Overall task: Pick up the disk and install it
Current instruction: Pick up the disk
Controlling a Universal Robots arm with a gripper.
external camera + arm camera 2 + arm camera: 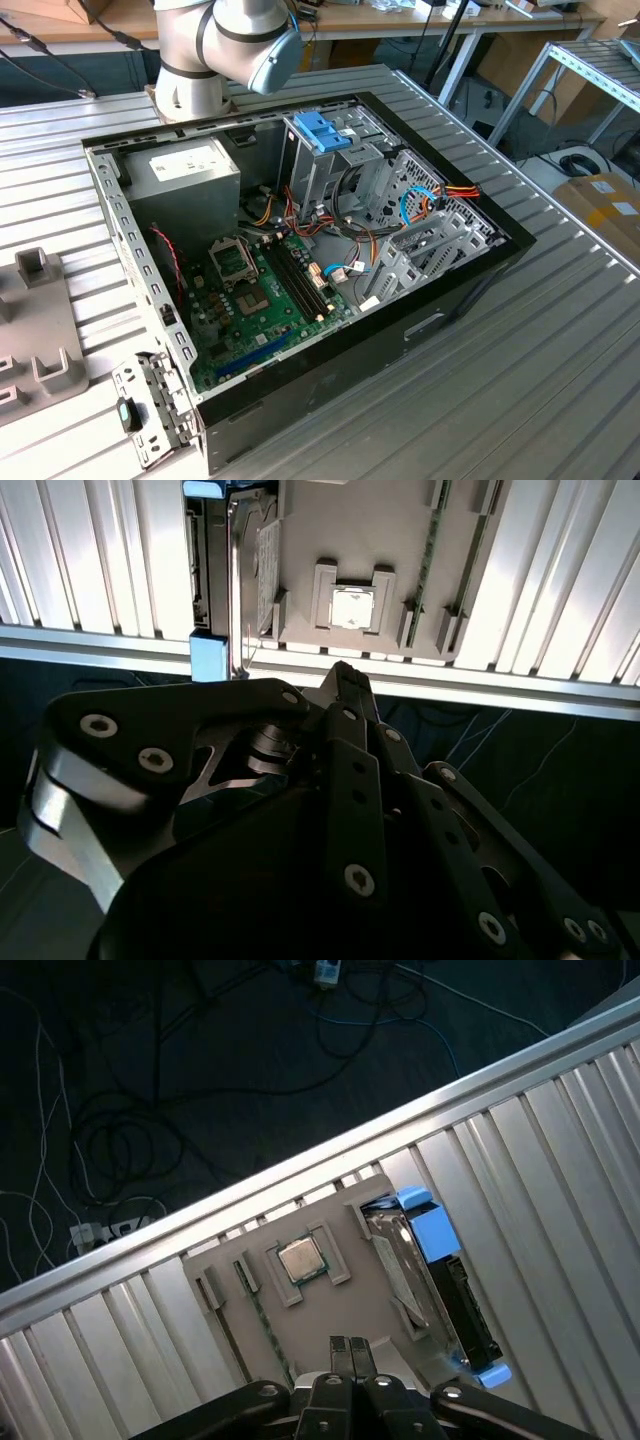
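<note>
Spread the gripper (351,1352), pinched together on nothing, then line up right over the disk (405,1272) standing on its edge in the grey holder (310,1322) on the table (560,1160).

Open tabletop (560,1180) flanks the disk (420,1260); the tray (330,1310) crowds its other side.

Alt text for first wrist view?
The shut gripper hangs over a grey fixture plate on the ribbed metal table. The plate holds the disk, on edge in its blue frame, beside a square processor chip. Past the table edge, cables lie on a dark floor.
</note>
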